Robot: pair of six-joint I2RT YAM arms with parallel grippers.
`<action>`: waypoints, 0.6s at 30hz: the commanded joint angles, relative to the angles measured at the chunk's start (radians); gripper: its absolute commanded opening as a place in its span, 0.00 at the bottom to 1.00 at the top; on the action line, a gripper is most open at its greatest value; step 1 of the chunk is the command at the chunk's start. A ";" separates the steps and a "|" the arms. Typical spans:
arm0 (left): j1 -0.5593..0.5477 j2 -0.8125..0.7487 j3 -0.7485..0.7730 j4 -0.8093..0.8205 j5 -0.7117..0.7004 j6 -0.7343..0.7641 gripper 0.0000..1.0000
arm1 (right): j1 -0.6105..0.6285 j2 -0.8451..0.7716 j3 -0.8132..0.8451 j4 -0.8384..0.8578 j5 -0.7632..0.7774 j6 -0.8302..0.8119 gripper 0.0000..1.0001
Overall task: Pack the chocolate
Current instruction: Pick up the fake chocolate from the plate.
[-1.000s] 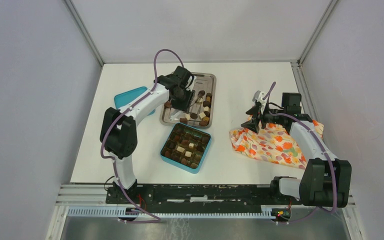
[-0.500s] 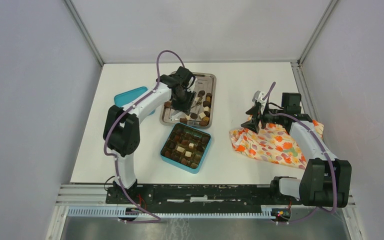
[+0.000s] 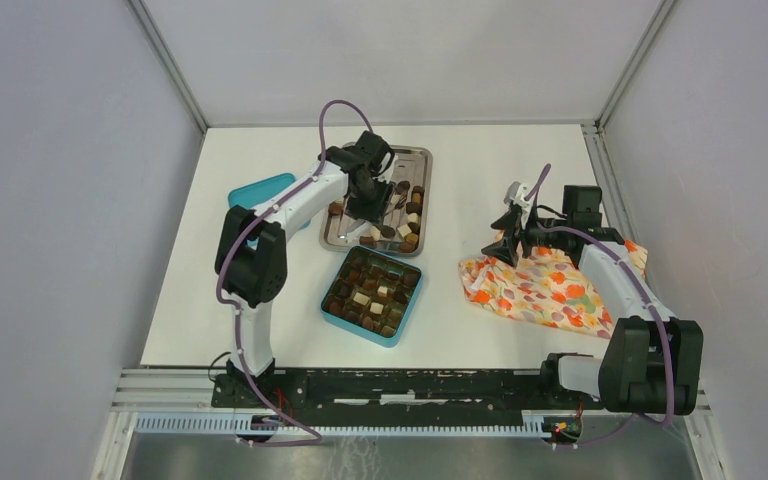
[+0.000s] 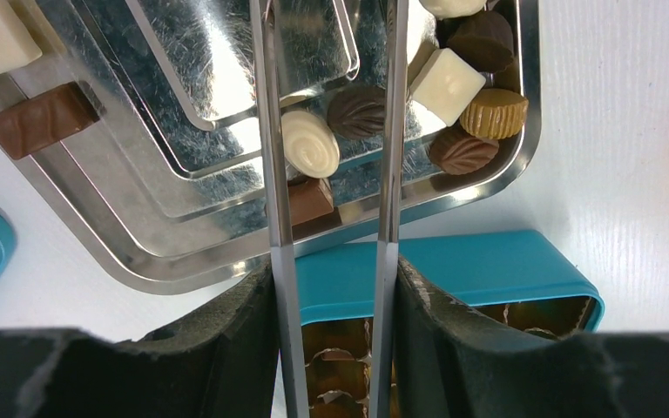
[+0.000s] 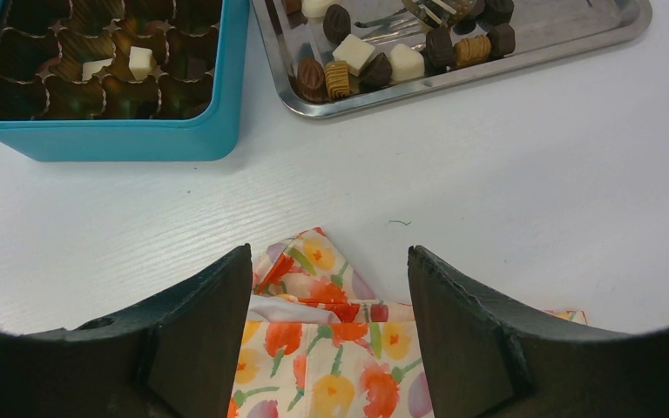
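1. White surface [image 3: 520,170] between grey walls, both arms bolted at its near edge.
2. Rumpled orange floral cloth [image 3: 540,290] at the right, with the right tool [image 5: 329,261] hovering over its far edge, jaws wide apart and nothing between them.
3. Shallow steel tray [image 3: 412,163] far of centre, with a teal box [image 3: 360,334] just beside its near rim (some compartments holding dark and cream pieces).
4. Down over the tray, left tool [image 3: 378,215], long thin blades parted, not clamped on anything.
5. Loose chocolate [image 5: 354,52] along the tray's near and right sides. Between the blades, a cream swirl [image 4: 310,144] and a dark ribbed piece [image 4: 357,111]; just beside the left blade, a mid-brown slab [image 4: 309,198].
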State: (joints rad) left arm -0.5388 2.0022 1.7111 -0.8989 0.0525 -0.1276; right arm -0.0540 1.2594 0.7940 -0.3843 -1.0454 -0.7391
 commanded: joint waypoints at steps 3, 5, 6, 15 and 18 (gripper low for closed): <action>0.001 0.007 0.056 -0.015 0.002 0.056 0.51 | 0.003 -0.015 0.017 -0.011 -0.008 -0.019 0.72; 0.001 0.006 0.057 -0.017 -0.003 0.053 0.51 | 0.003 -0.015 0.017 -0.010 -0.008 -0.019 0.72; 0.002 0.007 0.057 -0.019 -0.005 0.051 0.51 | 0.003 -0.013 0.017 -0.010 -0.008 -0.019 0.72; -0.005 0.027 0.072 -0.024 -0.009 0.045 0.51 | 0.003 -0.015 0.018 -0.012 -0.007 -0.020 0.72; -0.011 0.034 0.081 -0.029 -0.015 0.045 0.51 | 0.003 -0.014 0.019 -0.013 -0.006 -0.021 0.72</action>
State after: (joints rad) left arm -0.5411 2.0171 1.7412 -0.9279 0.0517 -0.1280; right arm -0.0540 1.2594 0.7940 -0.3847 -1.0451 -0.7395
